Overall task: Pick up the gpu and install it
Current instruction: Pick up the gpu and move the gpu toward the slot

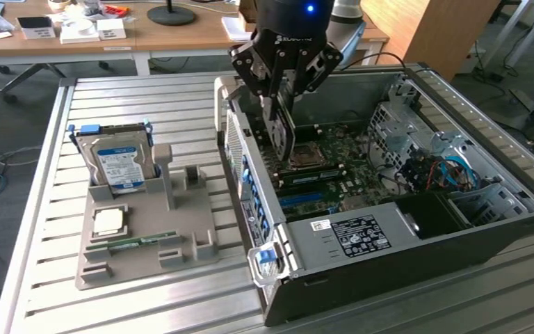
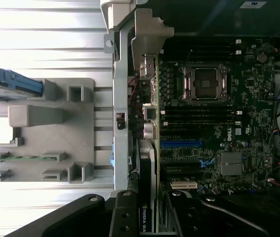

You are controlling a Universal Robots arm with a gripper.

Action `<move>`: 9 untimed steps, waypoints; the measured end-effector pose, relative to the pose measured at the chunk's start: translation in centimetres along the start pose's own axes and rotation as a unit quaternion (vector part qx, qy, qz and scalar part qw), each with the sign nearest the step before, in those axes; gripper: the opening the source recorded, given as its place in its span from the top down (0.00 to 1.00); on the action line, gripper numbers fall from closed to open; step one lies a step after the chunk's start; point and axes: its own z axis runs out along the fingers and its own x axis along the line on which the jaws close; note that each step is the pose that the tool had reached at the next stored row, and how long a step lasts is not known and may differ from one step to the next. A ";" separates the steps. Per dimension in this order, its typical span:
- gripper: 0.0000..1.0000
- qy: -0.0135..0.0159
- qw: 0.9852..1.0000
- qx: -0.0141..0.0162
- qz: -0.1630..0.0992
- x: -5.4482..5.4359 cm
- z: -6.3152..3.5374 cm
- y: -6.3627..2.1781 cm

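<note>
While I look from the exterior view, my black gripper (image 1: 281, 94) is clamped on the gpu (image 1: 283, 136), a thin flat green card with a black cooler on 1 face. I hold it up on its edge inside the big black and silver metal computer case (image 1: 388, 271), which lies open on its side. The gpu hangs close to the case wall on the exterior view's left, just over the green motherboard (image 1: 341, 149). I cannot tell if its lower edge touches the board. The case sits on a silver slatted metal table (image 1: 156, 97). Beside the case, on the exterior view's left, is a grey plastic tray (image 1: 137, 261). A boxy metal hard drive (image 1: 117, 167) with a blue and white label stands upright in the tray. A small square silver chip (image 1: 108, 221) lies flat in it too, and a narrow green memory stick (image 1: 142, 241) stands on its long edge.

From the wrist view, I see the gpu (image 2: 148, 163) edge on, like a long thin line. My 2 black fingers (image 2: 124, 217) squeeze it, 1 on each face, so the gripper (image 2: 152, 217) grips it. Its silver metal end bracket (image 2: 147, 34) sits right by the case wall. The motherboard (image 2: 228, 128) spreads out beside the card, with a square silver socket (image 2: 204, 83) and a blue slot (image 2: 181, 144). The tray (image 2: 36, 133) lies across the wall from the motherboard.
</note>
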 end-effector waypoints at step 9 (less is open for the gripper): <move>0.73 0.000 1.000 0.000 0.000 -1.1 0.02 0.04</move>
